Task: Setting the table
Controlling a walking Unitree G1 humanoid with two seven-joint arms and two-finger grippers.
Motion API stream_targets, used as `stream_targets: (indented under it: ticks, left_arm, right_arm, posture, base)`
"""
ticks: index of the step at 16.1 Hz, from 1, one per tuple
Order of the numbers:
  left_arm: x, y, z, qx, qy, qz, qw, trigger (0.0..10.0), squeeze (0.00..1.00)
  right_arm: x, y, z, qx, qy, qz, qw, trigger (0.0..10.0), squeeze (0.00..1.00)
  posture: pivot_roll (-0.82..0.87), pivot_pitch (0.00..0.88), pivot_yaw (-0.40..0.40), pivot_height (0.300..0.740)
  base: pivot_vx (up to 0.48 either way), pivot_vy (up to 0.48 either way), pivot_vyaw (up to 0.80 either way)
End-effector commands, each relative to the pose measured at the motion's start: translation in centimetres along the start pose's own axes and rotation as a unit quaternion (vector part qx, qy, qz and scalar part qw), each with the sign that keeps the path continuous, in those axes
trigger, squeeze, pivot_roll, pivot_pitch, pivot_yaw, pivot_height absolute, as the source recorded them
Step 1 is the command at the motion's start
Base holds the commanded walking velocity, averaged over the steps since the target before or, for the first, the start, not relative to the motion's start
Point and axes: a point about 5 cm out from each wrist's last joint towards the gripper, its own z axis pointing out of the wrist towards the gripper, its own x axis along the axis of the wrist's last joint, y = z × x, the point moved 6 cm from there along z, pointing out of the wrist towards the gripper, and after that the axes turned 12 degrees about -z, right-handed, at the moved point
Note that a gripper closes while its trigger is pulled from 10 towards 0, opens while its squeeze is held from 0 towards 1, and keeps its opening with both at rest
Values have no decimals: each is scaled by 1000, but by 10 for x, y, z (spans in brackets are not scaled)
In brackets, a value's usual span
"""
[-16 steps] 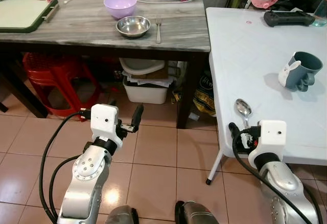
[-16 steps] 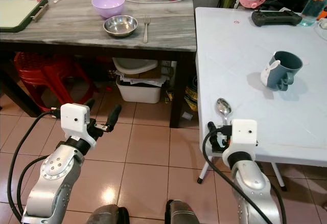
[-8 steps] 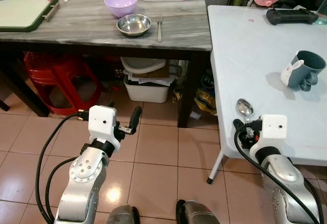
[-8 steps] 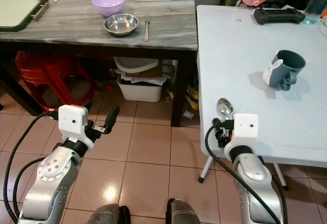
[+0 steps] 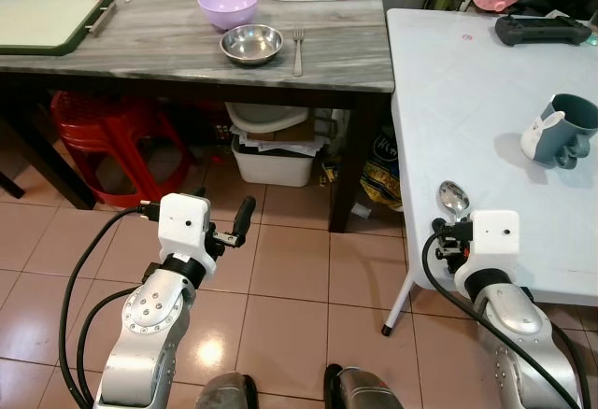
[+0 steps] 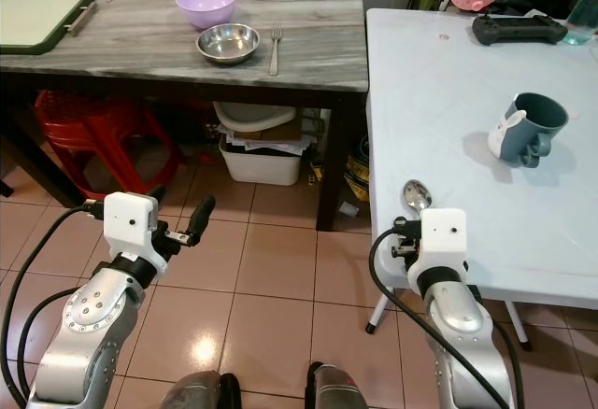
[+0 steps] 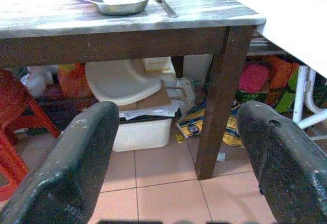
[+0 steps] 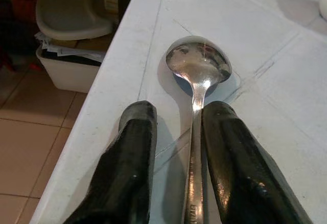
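Shiny steel spoon [image 8: 196,106] lay at the near edge of the white plastic worktop [image 5: 467,101], handle between the right end effector's [image 8: 176,147] two black fingers, which were slightly apart, not clamped on it. Left end effector [image 7: 179,147] hung wide open over the tiled floor [image 5: 280,269], holding nothing, facing the grey wood worktop [image 5: 168,40] with a steel bowl [image 5: 250,44].

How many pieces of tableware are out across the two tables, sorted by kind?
Bowls: 2, a purple bowl and a steel bowl on the grey wooden table
Forks: 1, the fork beside the steel bowl
Spoons: 1, the spoon between the right gripper fingers on the white table
Mugs: 1, the mug
Total: 5
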Motion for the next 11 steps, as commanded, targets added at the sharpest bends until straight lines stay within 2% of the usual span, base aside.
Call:
stream_targets:
  ticks: [1,3,4,6,8,9,11]
  left_arm:
    - [4,-2,-3,0,3,6,1000,10000,0]
    - [4,-1,-3,0,3,7,1000,10000,0]
    - [4,-1,-3,-1,3,7,1000,10000,0]
    - [4,-1,-3,-3,2,7,1000,10000,0]
    - [5,-1,-3,-3,1,7,1000,10000,0]
    - [4,-1,-3,-4,1,8,1000,10000,0]
    - [5,1,-2,-8,2,11,1000,10000,0]
  right_arm:
    - [-29,11,-3,-26,-56,-34,997,0,0]
    - [-28,10,-6,-28,-51,-27,998,0,0]
    - [-30,8,-10,-28,-53,-24,998,4078,0]
    - [-35,4,-15,-28,-60,-8,998,10000,0]
    - [-37,2,-17,-30,-63,6,998,10000,0]
    - [-38,3,-19,-34,-62,13,997,10000,1000]
    - [-39,5,-20,-39,-57,42,997,10000,1000]
  posture:
    - [41,140,45,740]
    - [42,139,45,740]
    - [42,139,46,740]
    - [39,140,46,740]
    - [37,140,50,740]
    - [37,139,51,740]
    - [37,141,54,740]
  base:
    - [0,0,0]
    - [0,0,0]
    - [0,0,0]
    - [0,0,0]
    - [0,0,0]
    - [0,0,0]
    - [0,0,0]
